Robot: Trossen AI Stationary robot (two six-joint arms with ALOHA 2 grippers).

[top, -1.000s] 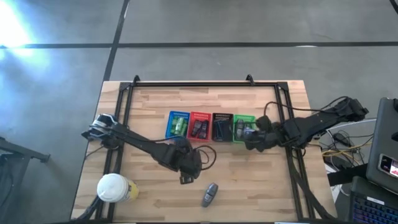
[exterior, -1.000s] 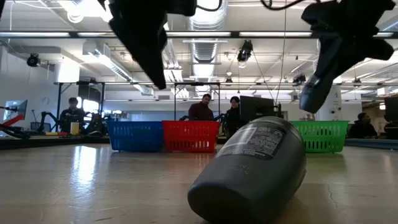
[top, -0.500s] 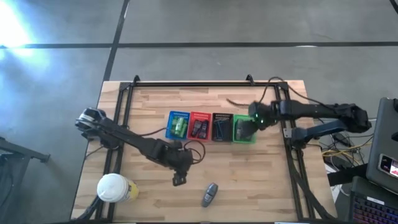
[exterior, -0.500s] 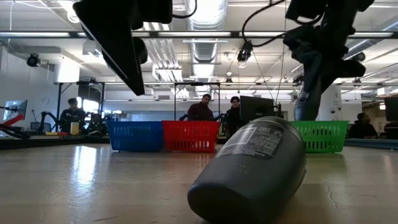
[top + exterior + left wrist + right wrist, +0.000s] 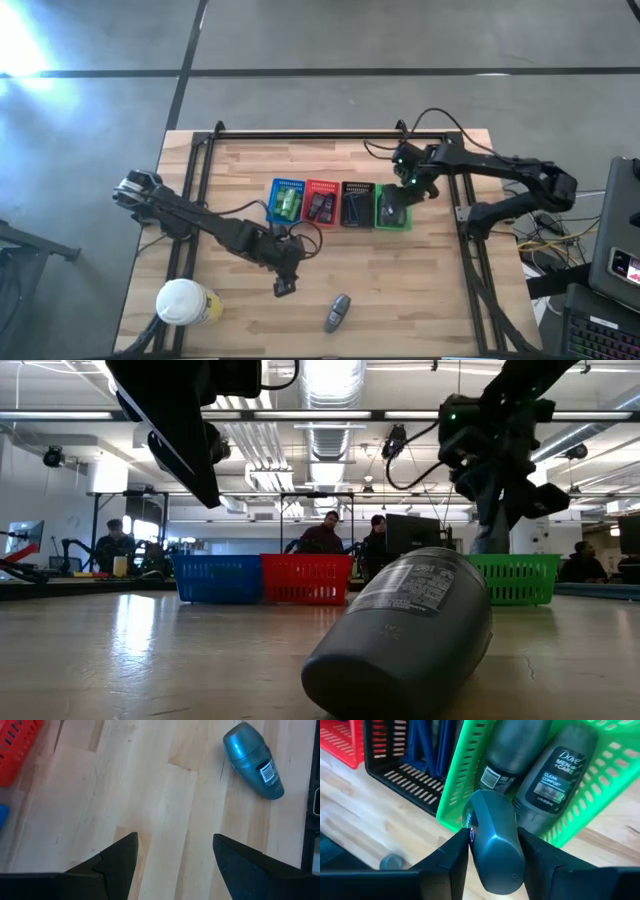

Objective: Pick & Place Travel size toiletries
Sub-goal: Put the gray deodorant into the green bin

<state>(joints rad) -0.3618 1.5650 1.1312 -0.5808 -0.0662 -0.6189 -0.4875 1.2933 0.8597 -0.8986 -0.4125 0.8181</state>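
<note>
A grey oval toiletry (image 5: 337, 312) lies on its side on the bare wood near the table's near edge, and looms large in the low view (image 5: 405, 640). My left gripper (image 5: 283, 289) hovers open to its left; the piece (image 5: 252, 760) lies ahead of the spread fingers. My right gripper (image 5: 493, 832) hangs over the green basket (image 5: 379, 216), shut on another grey oval piece (image 5: 495, 850). Two more grey pieces (image 5: 555, 770) lie inside that basket. My right gripper pinches the grey oval piece by its two long sides (image 5: 479, 837) between both fingers. It comes from above, slanting down. The piece is lifted clear and hangs over the green basket's rim (image 5: 452, 790), its free end pointing at the basket.
A row of baskets stands mid-table: blue (image 5: 287, 200) with green tubes, red (image 5: 321, 203) with dark sachets, black (image 5: 357, 203) with thin sticks, then green. A white-lidded cup (image 5: 183, 300) sits at the near left corner. Bare wood lies between the baskets and the near edge.
My right arm has swung toward the far edge while its gripper carried the grey piece from beside the green basket to above it, tipping downward. My left gripper has drifted a little toward the table's left and near edge, staying open.
</note>
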